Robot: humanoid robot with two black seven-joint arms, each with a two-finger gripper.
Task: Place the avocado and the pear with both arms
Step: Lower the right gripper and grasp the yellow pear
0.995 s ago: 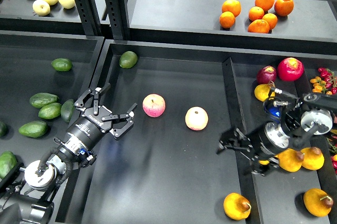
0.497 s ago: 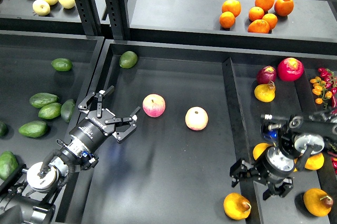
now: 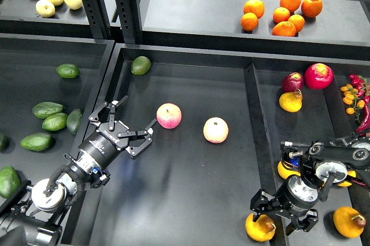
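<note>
The dark green avocado [image 3: 73,120] lies at the right edge of the left bin, next to paler avocados. My left gripper [image 3: 133,117] is open and empty over the middle bin, right of the avocado and left of a pink-and-yellow apple [image 3: 169,116]. An orange-yellow pear [image 3: 258,228] lies at the front, by the divider between the middle and right bins. My right gripper [image 3: 284,211] is open just above and right of this pear, and its fingers [image 3: 263,205] reach over the pear's top.
A second apple [image 3: 215,129] lies mid-bin and a small green avocado [image 3: 140,65] at the back. Other pears [image 3: 350,221], [image 3: 290,101] and red fruit [image 3: 318,75] lie in the right bin. Oranges [image 3: 282,14] sit on the back shelf. A bin wall [image 3: 258,124] separates the middle and right bins.
My right gripper has moved down and toward the front, from beside the pears in the right bin to just over the front pear. My left gripper has shifted slightly right, still open.
</note>
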